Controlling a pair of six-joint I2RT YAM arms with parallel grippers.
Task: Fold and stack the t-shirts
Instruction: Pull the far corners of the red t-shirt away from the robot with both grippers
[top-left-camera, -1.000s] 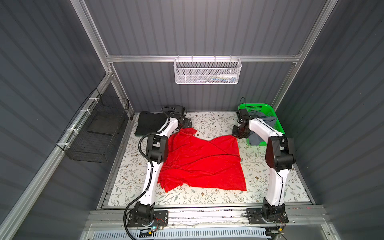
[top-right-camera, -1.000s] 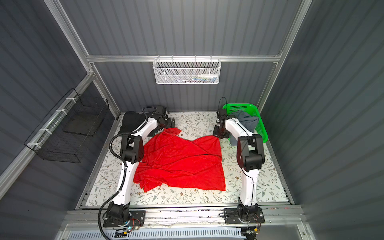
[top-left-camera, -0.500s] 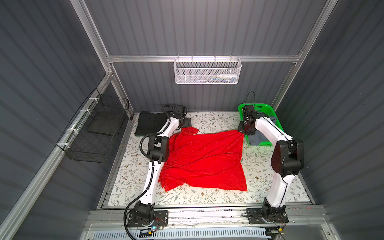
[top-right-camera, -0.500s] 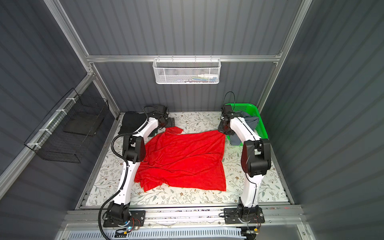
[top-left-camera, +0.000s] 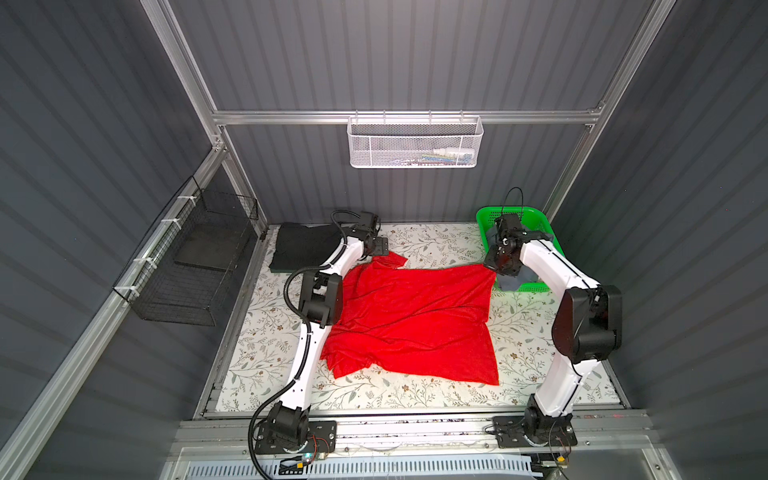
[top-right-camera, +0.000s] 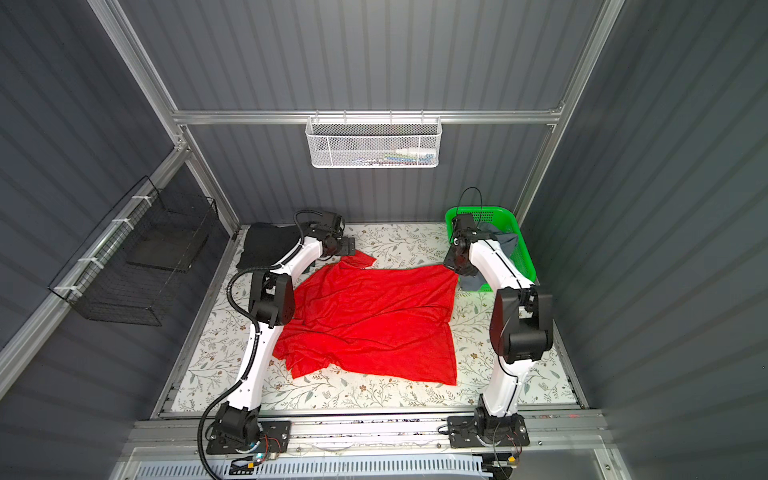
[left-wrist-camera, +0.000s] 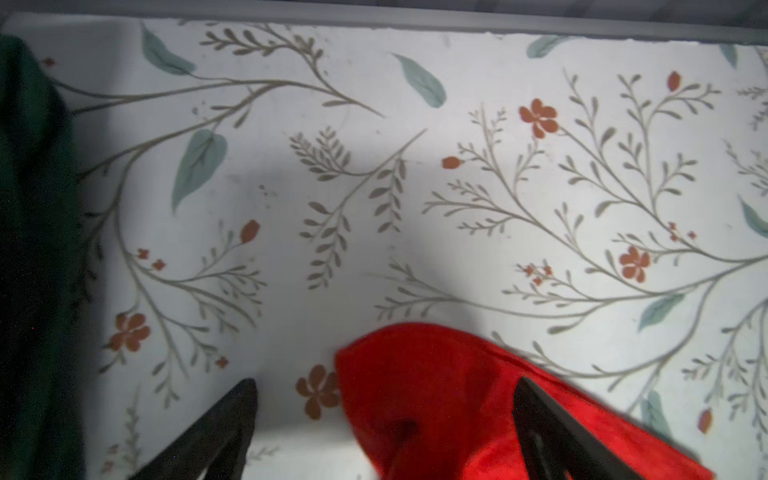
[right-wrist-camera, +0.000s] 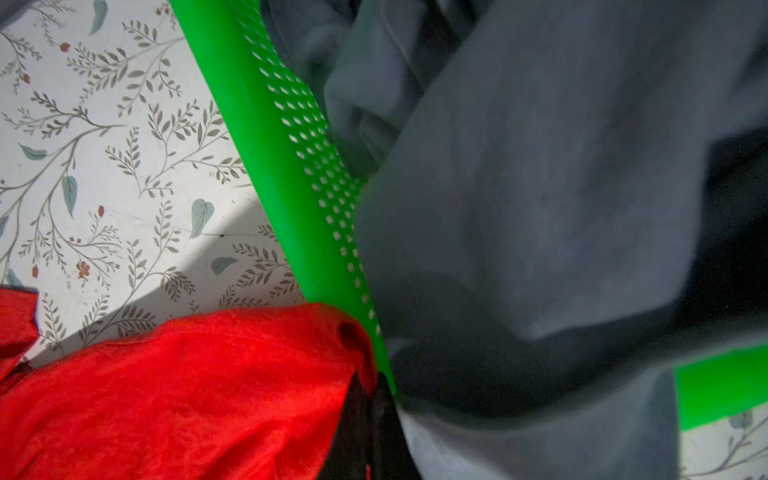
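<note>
A bright red cloth t-shirt (top-left-camera: 411, 320) lies spread mid-frame. The right hand (right-wrist-camera: 370, 399) seems clamped on its upper-right corner; the left hand (left-wrist-camera: 386, 432) is spread apart.

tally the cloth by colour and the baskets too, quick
red t-shirt: 1
grey-blue shirt: 1
dark folded pile: 1 (layers cannot be counted)
baskets: 3 (green basket, white mesh basket, black wire basket)
total: 6
</note>
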